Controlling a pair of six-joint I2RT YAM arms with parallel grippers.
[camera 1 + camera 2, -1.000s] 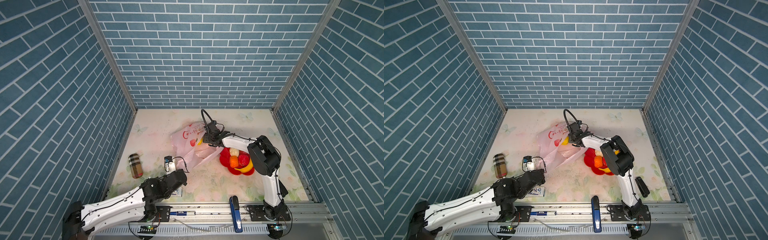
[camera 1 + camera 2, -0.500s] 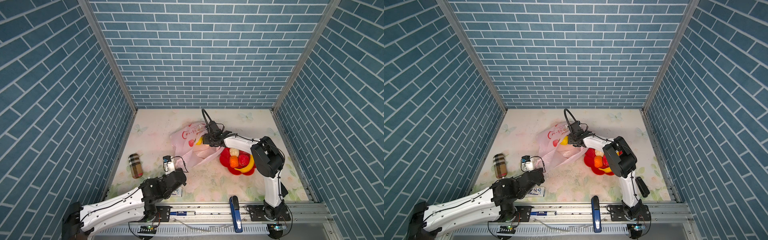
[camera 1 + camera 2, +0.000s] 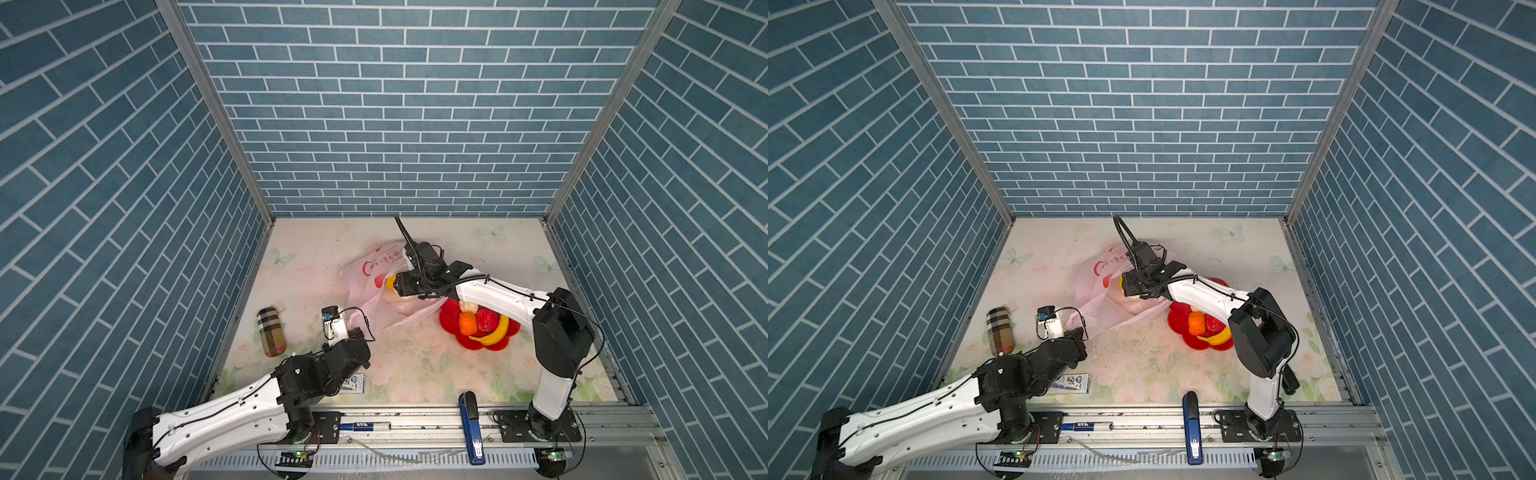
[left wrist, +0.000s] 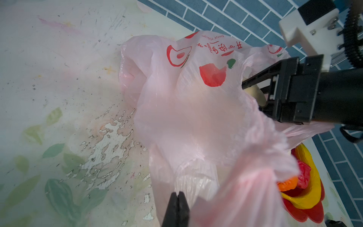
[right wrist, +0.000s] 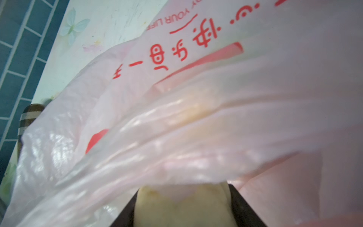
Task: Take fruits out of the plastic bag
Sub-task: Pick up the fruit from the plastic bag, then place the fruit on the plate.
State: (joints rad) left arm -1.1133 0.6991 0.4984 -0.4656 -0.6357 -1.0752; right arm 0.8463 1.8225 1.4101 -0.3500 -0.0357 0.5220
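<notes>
In both top views your bag (image 3: 370, 278) lies against the plate (image 3: 448, 322), which holds fruits (image 3: 486, 320); your right claw (image 3: 395, 286) reaches into the bag. Left wrist: your left claw (image 4: 177, 198) is pinched shut on the bag's film, plate just beyond. Right wrist: jaws partway apart grip a beige fruit (image 5: 184, 206) inside the bag.

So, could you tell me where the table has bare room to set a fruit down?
Bare tablecloth lies between the plastic bag and the back wall, in the back right corner beyond the red plate, and between the left arm and that plate. Crowded: the plate, piled with fruits.
</notes>
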